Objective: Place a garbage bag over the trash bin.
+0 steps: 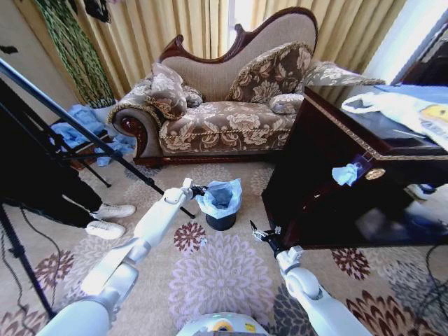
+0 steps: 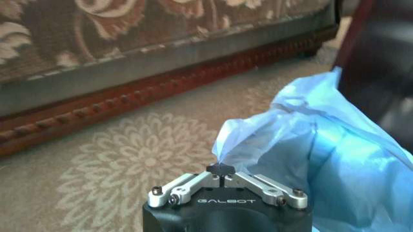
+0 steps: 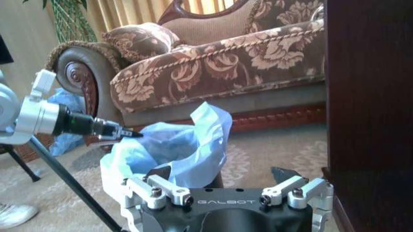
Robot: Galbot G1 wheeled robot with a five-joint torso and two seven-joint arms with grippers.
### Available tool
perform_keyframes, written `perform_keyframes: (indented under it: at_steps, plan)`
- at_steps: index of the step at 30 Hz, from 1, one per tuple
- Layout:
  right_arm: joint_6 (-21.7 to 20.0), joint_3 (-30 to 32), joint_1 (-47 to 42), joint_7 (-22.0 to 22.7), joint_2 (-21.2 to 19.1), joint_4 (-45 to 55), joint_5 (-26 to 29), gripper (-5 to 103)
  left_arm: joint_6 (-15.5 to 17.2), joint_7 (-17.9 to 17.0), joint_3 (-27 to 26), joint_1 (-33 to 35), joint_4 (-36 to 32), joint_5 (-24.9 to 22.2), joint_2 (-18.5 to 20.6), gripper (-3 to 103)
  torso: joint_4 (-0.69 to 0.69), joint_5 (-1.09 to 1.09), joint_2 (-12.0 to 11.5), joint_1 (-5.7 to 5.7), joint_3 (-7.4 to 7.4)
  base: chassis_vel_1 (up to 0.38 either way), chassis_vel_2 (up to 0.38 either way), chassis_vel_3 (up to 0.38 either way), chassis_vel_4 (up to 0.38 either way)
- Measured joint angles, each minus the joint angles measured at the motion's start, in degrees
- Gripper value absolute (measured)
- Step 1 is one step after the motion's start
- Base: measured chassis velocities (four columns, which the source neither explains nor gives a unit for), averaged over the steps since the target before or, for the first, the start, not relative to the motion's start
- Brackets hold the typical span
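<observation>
The black trash bin [image 1: 221, 222] stands on the patterned carpet in front of the sofa. The pale-blue garbage bag [image 1: 222, 194] sits in its mouth, its crinkled film standing up and flaring out above the rim. My left gripper [image 1: 198, 190] is at the bag's left edge, and in the left wrist view the gripper [image 2: 221, 169] is shut on a pinch of the garbage bag [image 2: 335, 159]. My right gripper [image 1: 257, 233] hangs open to the right of the bin and nearer to me, apart from the bag. From the right wrist, the open right gripper [image 3: 219, 175] faces the garbage bag [image 3: 193, 140] and the left gripper [image 3: 125, 133].
A dark wooden cabinet [image 1: 329, 189] stands close on the bin's right, with a white plastic bag [image 1: 406, 108] on top. The sofa [image 1: 224, 119] is behind. Black tripod legs [image 1: 133, 168] cross the floor at left, near a person's white shoes [image 1: 112, 218].
</observation>
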Motion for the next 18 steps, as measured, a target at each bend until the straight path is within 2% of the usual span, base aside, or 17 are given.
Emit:
perform_keyframes:
  at_steps: [7,8,10,18]
  plan:
    - [0.0,-0.4,-0.6,-0.3,0.1,-0.1,-0.7,100,0.1,-1.6,-1.1,0.1,0.4,-1.8,-0.1,0,0.00,0.00,0.0,0.00,0.00,0.000,0.000,0.000,0.000]
    - [0.0,-0.5,-0.8,-0.3,0.1,-0.1,-0.8,102,0.1,-2.0,-1.3,0.2,0.6,-2.5,-0.1,0,0.00,0.00,0.0,0.00,0.00,0.000,0.000,0.000,0.000]
    - [0.0,-0.5,-0.8,-0.3,0.1,-0.1,-0.9,99,0.1,-2.3,-1.6,0.3,1.0,-3.0,-0.1,0,0.00,0.00,0.0,0.00,0.00,0.000,0.000,0.000,0.000]
    - [0.0,-0.5,-1.0,-0.3,0.1,0.0,-1.2,99,0.2,-3.1,-2.1,1.2,1.8,-4.7,-0.3,0,0.00,0.00,0.0,0.00,0.00,0.000,0.000,0.000,0.000]
